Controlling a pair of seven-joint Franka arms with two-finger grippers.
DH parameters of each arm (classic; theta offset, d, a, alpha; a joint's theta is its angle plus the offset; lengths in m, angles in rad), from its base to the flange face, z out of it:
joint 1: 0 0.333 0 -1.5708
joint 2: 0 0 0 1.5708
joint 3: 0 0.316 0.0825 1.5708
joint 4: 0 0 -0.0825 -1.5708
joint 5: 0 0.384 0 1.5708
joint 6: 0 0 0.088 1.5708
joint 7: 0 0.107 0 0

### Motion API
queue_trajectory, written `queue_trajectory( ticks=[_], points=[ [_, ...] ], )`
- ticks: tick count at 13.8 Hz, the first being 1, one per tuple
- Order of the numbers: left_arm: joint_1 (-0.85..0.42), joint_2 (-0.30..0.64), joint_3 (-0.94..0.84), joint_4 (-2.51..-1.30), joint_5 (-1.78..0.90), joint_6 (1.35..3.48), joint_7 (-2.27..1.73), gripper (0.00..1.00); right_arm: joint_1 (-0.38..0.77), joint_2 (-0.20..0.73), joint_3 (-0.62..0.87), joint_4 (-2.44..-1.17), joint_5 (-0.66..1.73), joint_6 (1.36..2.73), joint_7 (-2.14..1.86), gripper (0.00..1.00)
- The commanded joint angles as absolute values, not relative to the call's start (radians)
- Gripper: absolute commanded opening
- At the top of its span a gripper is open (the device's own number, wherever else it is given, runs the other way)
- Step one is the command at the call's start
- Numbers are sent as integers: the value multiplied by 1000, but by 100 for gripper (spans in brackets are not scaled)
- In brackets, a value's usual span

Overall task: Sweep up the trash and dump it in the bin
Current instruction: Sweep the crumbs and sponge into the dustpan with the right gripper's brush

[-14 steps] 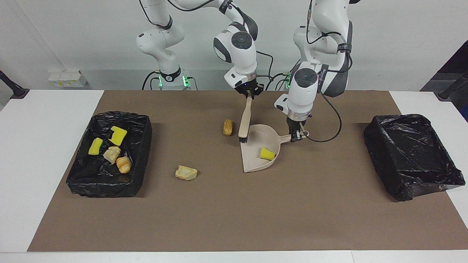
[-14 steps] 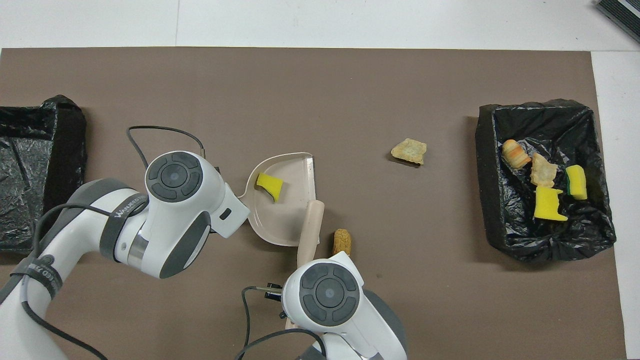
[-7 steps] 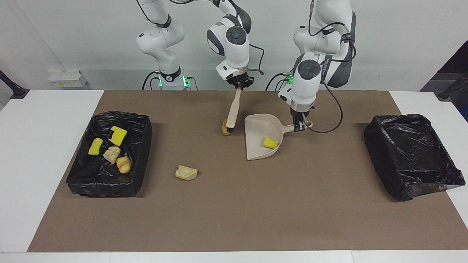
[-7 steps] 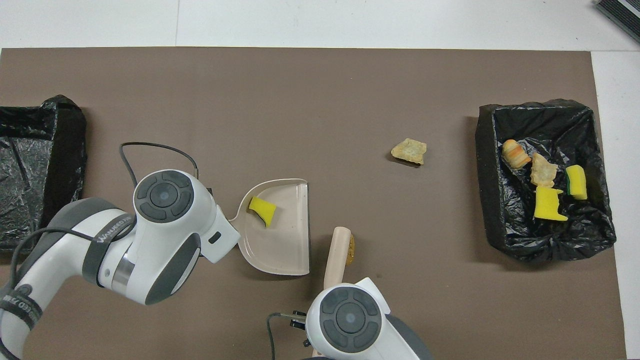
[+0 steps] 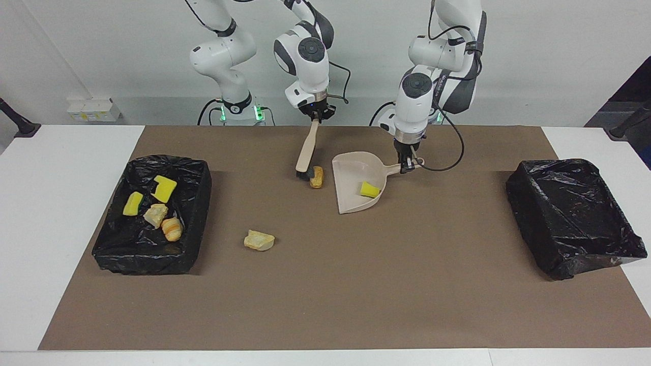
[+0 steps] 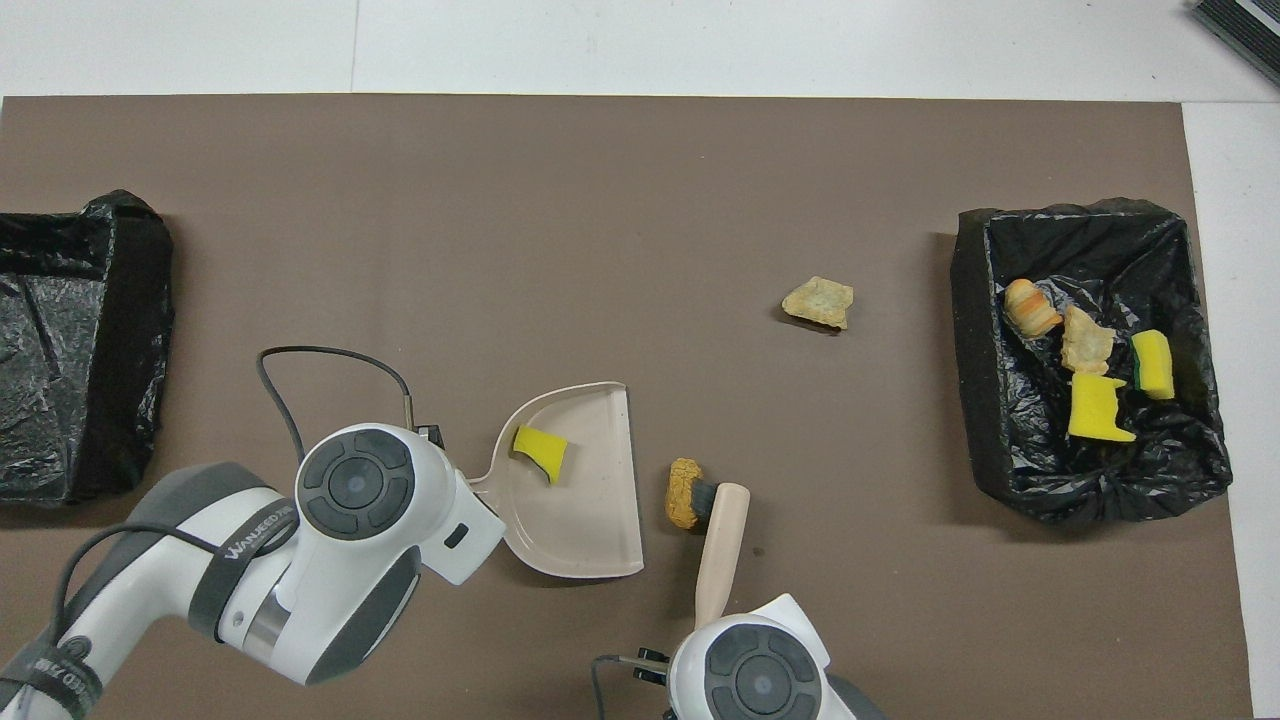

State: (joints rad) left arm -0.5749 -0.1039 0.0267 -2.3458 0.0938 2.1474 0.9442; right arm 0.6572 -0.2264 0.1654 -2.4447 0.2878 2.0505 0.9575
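Working outward from the robots: your right gripper (image 5: pixel 315 118) is clamped shut on the top end of the brush (image 5: pixel 307 151), which slants down to the mat (image 5: pixel 325 305). Its dark bristles touch an orange-brown chunk (image 5: pixel 317 176) just beside the open mouth of the dustpan (image 5: pixel 351 173). Your left gripper (image 5: pixel 406 168) is closed on the dustpan handle, with the pan resting flat on the mat. One yellow sponge piece (image 5: pixel 370 189) lies inside the pan, toward its handle side. The brush bristles sit on the side of the chunk away from the pan.

Farther from the robots, a tan bread-like chunk (image 5: pixel 259 240) lies alone on the mat, between the dustpan and the bin at the right arm's end (image 5: pixel 201 203). That bin holds four scraps: two yellow sponge pieces, one green-backed (image 5: pixel 133 203), a pale chunk and an orange-striped chunk. A second black-lined bin (image 5: pixel 524 203) stands at the left arm's end of the table.
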Motion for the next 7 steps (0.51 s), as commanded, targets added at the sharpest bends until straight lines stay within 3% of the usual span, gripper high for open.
queue_trajectory(
  ticks=[1,4,7],
  points=[
    [-610,-135,34,-2393,114,2174,905,0,643,-158,172,-2456,293,2167,933,0],
    [-637,-112,34,-2396,114,2209,879,0,638,-11,170,-2373,291,2276,824,0],
    [-620,-98,35,-2401,114,2267,882,0,646,46,172,-2249,287,2246,792,0]
  ],
)
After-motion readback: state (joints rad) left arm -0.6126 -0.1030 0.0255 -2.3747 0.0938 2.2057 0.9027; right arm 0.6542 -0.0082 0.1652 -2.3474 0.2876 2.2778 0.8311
